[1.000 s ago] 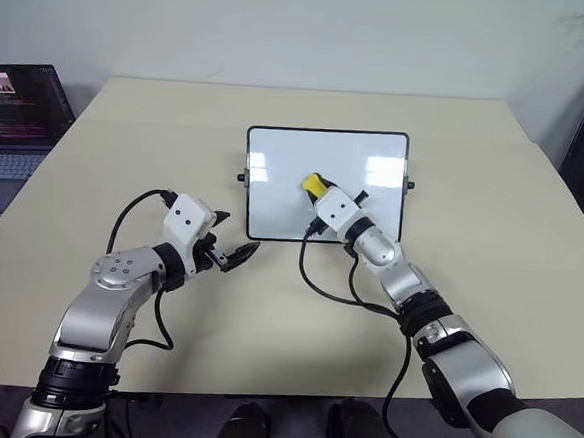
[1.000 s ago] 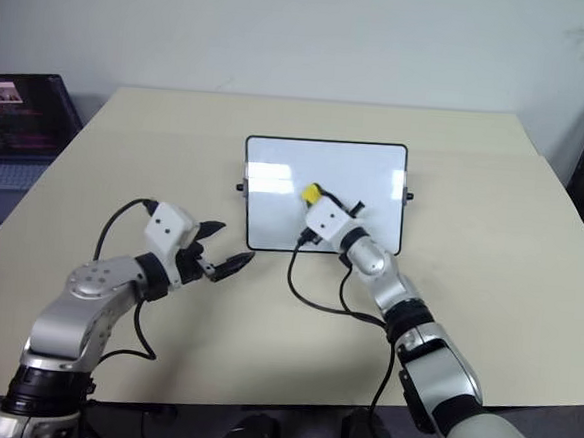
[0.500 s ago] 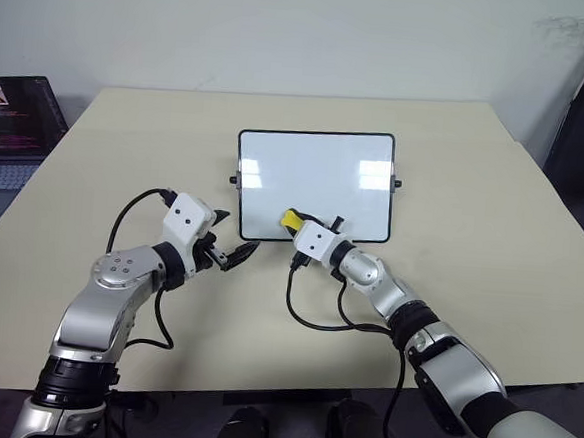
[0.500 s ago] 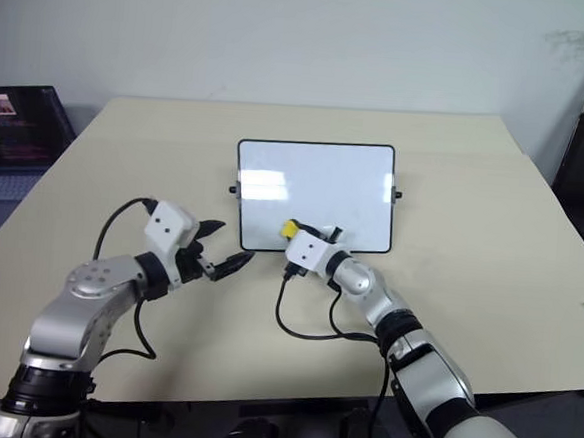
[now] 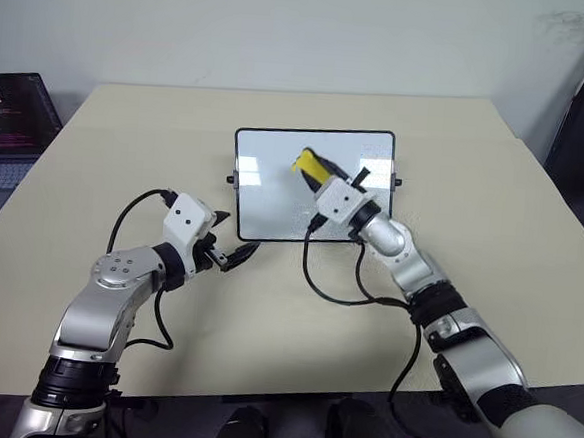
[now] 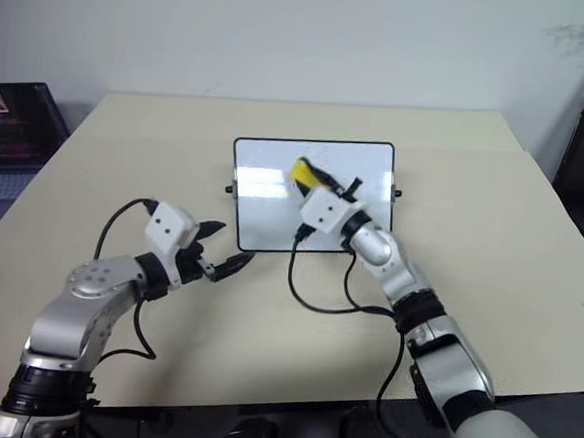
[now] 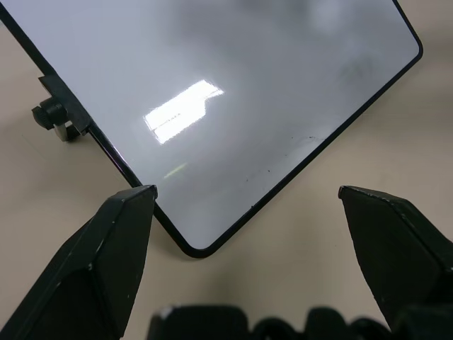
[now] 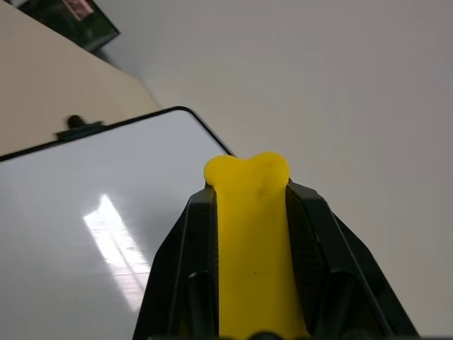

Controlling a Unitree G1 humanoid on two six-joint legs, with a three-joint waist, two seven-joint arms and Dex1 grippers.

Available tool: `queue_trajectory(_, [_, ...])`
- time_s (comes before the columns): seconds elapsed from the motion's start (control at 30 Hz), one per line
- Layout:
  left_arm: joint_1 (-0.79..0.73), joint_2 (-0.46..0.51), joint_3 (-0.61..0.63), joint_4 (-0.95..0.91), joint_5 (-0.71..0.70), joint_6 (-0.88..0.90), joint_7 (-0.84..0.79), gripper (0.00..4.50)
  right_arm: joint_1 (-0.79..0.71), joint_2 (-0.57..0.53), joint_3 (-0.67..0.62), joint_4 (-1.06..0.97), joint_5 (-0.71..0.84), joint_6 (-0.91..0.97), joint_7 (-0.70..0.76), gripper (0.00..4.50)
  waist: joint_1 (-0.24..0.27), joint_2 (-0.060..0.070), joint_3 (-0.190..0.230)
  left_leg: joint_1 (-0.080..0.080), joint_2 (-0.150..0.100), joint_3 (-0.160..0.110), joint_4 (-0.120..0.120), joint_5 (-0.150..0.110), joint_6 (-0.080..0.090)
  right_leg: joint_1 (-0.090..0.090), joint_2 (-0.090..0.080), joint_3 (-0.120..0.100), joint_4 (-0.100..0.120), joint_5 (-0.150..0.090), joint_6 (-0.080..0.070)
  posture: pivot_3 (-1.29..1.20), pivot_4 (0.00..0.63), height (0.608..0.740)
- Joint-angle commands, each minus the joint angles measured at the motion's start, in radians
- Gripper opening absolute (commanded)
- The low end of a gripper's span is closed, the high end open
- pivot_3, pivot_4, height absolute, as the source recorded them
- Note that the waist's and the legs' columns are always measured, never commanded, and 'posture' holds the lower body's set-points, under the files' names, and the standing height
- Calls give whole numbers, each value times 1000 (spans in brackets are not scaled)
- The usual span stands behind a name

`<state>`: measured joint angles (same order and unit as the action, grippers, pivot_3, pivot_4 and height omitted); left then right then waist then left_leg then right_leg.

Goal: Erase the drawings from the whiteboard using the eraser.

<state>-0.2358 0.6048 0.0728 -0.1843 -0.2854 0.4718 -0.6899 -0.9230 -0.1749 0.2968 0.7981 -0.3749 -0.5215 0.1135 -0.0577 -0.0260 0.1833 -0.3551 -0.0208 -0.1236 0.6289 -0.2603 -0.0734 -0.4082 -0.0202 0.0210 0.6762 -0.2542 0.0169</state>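
While the right end effector (image 5: 320,173) is clamped on the eraser (image 5: 310,166), its long axis points toward the whiteboard's (image 5: 274,193) far edge; the left end effector (image 5: 231,256) stands apart.

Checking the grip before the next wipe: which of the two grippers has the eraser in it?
The right gripper, raised over the whiteboard, is shut on the yellow eraser. The left gripper is open at the board's near corner.

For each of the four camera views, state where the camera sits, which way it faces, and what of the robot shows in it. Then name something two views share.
Left eye and right eye: on the head, looking down over the table; both arms show.
Left wrist: on the left arm, facing a corner of the whiteboard between the open left claw.
Right wrist: on the right arm, facing the wall; the right claw grips the eraser.
Shared: the whiteboard appears in both wrist views.
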Motion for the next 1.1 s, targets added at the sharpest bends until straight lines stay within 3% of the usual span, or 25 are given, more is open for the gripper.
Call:
queue_trajectory(0.03, [15, 20, 1, -3, 2, -14, -21, 4500, -58, 31, 13, 129, -26, 34, -25, 985, -1, 0, 0, 0, 0, 0, 0, 0, 0, 0, 0, 0, 0, 0, 0, 0, 150, 740])
queue_trajectory(0.2, [23, 24, -2, -5, 3, -13, -33, 4500, -57, 67, 54, 250, -52, 40, 14, 985, -2, 0, 0, 0, 0, 0, 0, 0, 0, 0, 0, 0, -1, 0, 0, 0, 150, 740])
queue_trajectory(0.53, [22, 24, 2, 47, 9, -48, -50, 4500, 42, 93, 138, 234, -93, 8, 64, 985, -2, 0, 0, 4, 0, 0, 0, 0, 0, 2, 0, 1, 1, -2, 3, 0, 150, 740])
queue_trajectory(0.7, [11, 22, -2, 86, 12, -81, -63, 4500, 37, 83, 131, 185, -102, -17, 1, 985, -2, 0, 0, 6, 0, 0, 0, 0, 0, 4, 0, 2, 2, -3, 4, 0, 150, 740])
queue_trajectory(0.8, [-4, 19, -8, 101, 13, -96, -76, 4500, 25, 60, 83, 65, -83, -27, -47, 985, 0, 0, 0, 5, 0, 0, 0, 0, 0, 3, 0, 1, 2, -3, 5, 0, 150, 740])
queue_trajectory(0.9, [-31, 17, -17, 96, 5, -98, -95, 4500, 57, 33, 31, -121, -21, 32, 15, 985, 1, 0, 0, -2, 0, -1, 1, 0, 0, -2, 0, 0, 1, -2, 3, 0, 150, 740])
queue_trajectory(1.1, [-168, 35, -84, 45, -46, -58, -233, 4500, 283, -60, -120, -669, 119, 391, 173, 985, 22, 0, 0, -10, 0, -9, 0, 0, -1, -3, -1, -4, -4, 0, 0, 0, 150, 740])
